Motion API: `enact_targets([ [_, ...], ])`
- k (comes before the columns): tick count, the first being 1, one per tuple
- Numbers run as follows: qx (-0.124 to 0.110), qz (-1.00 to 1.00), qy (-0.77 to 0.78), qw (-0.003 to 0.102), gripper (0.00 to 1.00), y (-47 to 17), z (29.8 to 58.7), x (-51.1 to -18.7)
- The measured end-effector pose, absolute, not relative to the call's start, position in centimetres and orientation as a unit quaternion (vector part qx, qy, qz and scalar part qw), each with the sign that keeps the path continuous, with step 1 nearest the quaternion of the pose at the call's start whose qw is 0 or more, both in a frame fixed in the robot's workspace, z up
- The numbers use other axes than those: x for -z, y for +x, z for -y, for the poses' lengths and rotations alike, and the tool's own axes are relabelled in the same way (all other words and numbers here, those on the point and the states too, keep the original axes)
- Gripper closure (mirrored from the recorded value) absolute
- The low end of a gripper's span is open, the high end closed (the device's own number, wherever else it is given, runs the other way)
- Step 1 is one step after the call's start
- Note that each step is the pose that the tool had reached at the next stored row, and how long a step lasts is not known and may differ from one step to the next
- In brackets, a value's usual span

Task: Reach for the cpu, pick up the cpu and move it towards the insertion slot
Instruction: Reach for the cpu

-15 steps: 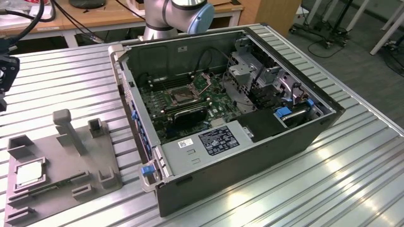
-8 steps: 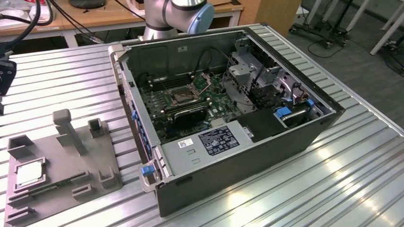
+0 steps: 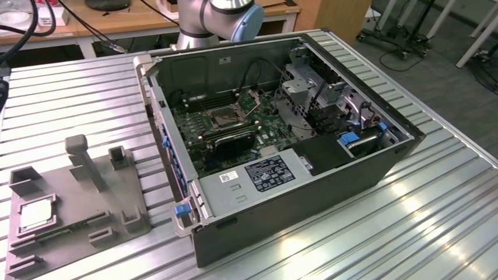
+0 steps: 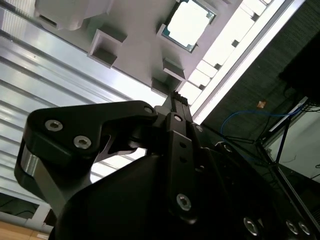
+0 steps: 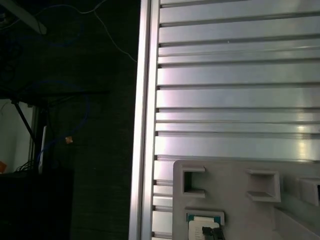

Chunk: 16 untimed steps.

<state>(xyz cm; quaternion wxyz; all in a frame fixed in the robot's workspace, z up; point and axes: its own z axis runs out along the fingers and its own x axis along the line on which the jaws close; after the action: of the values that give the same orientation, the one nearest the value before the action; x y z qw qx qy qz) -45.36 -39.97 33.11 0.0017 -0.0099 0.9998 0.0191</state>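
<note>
The cpu (image 3: pixel 35 216), a pale square chip, lies flat in a recess of the grey tray (image 3: pixel 74 201) at the exterior view's lower left. Both wrist views look at it from some way off: the cpu (image 4: pixel 190 22) sits well beyond my black gripper (image 4: pixel 175 105), with nothing held, and a corner of the cpu (image 5: pixel 205 223) shows at that picture's edge. The insertion slot (image 3: pixel 226 119), a metal-framed socket on the green board, is inside the open computer case (image 3: pixel 311 192), far from the tray.
Raised blocks and a tall post (image 3: pixel 84 160) stand on the tray around the cpu. The tray lies close to the edge (image 5: pixel 146 120) of the slatted aluminium table (image 3: pixel 435 221), with dark floor beyond. The arm's base (image 3: pixel 214 23) stands behind the case.
</note>
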Motion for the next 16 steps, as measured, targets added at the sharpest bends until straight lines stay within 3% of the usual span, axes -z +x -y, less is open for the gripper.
enact_targets([
  [16, -0.019, -1.000, -0.010, 0.003, 0.89, -46.5, 40.3, -32.0],
])
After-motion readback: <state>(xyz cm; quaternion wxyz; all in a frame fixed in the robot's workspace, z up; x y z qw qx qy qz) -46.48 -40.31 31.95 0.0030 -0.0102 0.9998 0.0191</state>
